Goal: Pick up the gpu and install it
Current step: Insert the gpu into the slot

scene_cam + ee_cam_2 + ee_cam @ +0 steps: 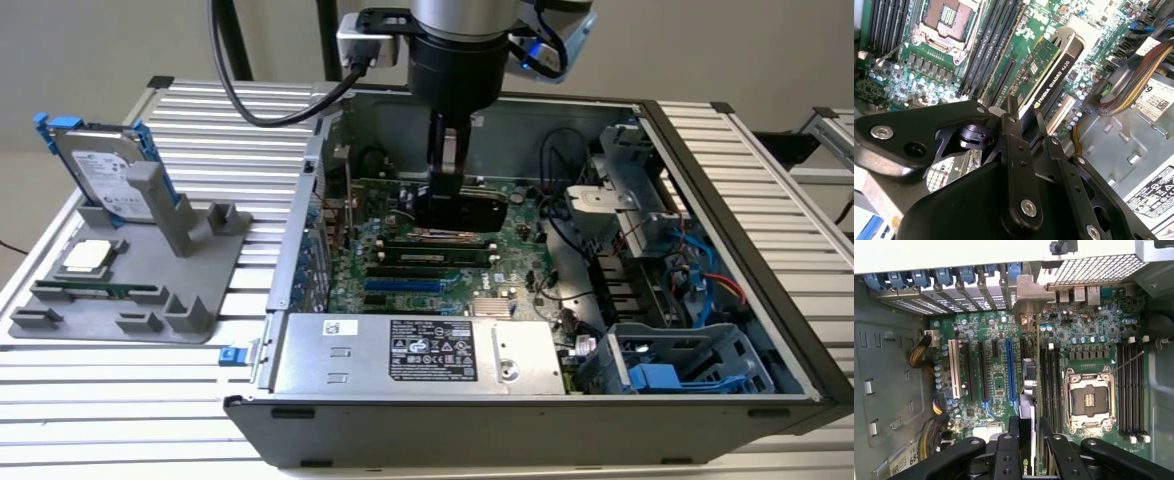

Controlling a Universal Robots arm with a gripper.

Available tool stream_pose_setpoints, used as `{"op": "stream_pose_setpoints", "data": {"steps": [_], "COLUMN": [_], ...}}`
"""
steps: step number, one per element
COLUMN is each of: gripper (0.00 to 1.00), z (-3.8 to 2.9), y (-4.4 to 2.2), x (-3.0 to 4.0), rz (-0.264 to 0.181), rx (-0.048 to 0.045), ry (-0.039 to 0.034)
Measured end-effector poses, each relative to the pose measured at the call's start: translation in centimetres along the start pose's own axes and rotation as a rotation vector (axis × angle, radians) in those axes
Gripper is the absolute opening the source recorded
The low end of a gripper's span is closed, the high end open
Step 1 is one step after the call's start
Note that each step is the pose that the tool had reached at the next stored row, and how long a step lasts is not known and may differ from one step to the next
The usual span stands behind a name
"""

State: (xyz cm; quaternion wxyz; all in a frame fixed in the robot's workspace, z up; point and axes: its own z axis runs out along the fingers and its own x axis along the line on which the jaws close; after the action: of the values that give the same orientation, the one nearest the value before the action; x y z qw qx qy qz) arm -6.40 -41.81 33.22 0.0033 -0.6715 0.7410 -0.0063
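End effector point(1021, 117) clamped on the gpu point(1051, 75), which is held on edge above the motherboard point(994, 365) inside the open computer case point(747, 190); the card's black cooler face and green board face both show in the second wrist view. In the first wrist view the card's silver bracket point(1026, 295) lies close to the rear slot openings, and the card hangs near the blue expansion slot point(1010, 370), beside the memory slots point(1049, 385). Judged risks: a tilted or offset card could miss the slot and press on neighbouring components; the bracket could catch on the rear frame; a thin edge grip could let the card pivot. Arm point(454, 60) reaches vertically into the case, wrist pointing straight down over the board's centre
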Motion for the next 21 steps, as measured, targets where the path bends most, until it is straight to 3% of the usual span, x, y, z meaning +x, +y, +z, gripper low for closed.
{"op": "stream_pose_setpoints", "data": {"steps": [21], "gripper": [0.0], "z": [0.75], "y": [0.01], "x": [0.0], "rz": [0.0], "rx": [0.0003], "ry": [0.0032]}}
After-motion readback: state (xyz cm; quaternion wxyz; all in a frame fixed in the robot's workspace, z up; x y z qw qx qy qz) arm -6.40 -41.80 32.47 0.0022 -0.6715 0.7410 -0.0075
